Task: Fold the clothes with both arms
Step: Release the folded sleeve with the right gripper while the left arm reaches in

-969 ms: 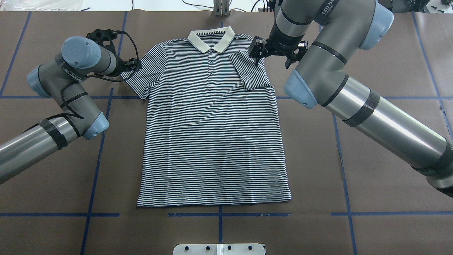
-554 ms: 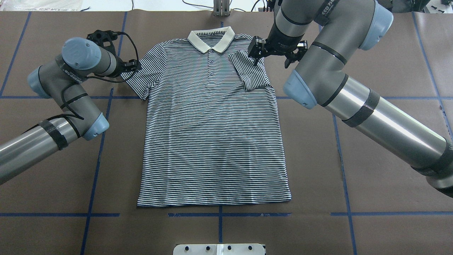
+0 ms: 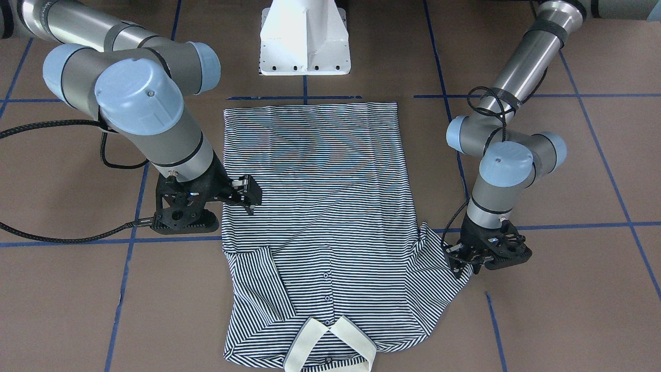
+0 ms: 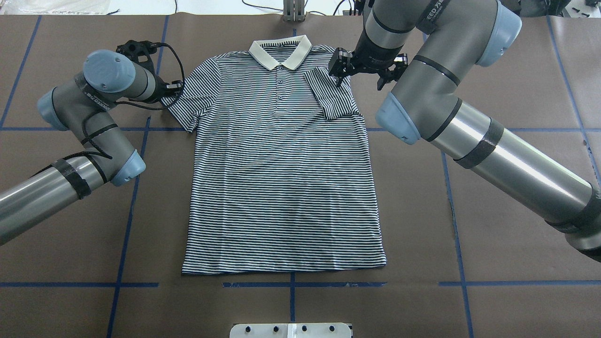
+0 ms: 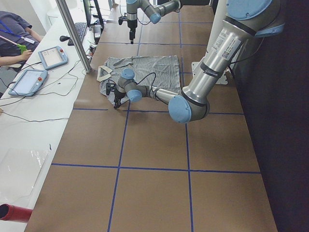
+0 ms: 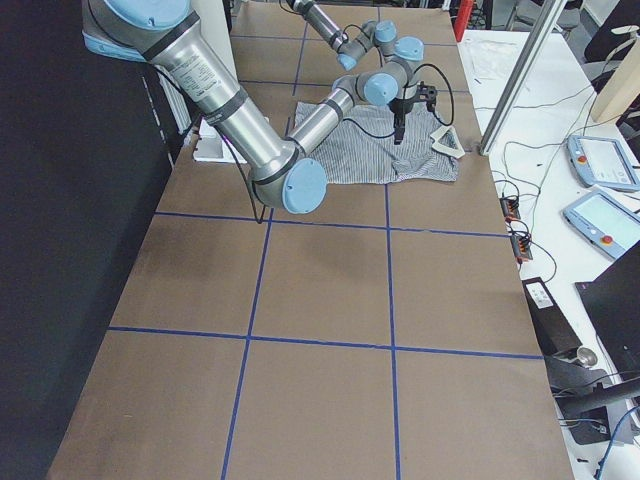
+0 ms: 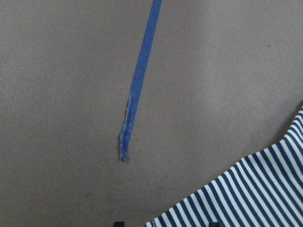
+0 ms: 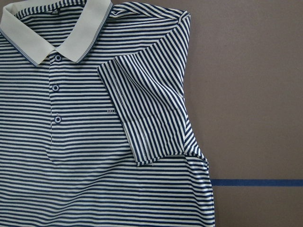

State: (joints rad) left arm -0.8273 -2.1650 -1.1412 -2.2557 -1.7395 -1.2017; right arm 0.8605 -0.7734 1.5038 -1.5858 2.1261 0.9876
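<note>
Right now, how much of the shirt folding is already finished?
Done: the right sleeve lies folded inward, and the right gripper hovers near it, holding nothing. In hand: the left gripper is open at the edge of the left sleeve. Left: that sleeve, then the flat shirt body.

Right arm (image 4: 434, 11): white lettering on the upper link, overhead view. Legible portion reads "EED", followed by one character cut off at the frame edge.

Left arm (image 4: 96, 101): a line of small white lettering on the wrist link. Characters too small to read.

Shirt (image 8: 142, 189): small grey chest logo (image 8: 110, 112), right wrist view. Only the first letters, "ML", show; the folded sleeve (image 8: 147, 109) covers the remainder.
</note>
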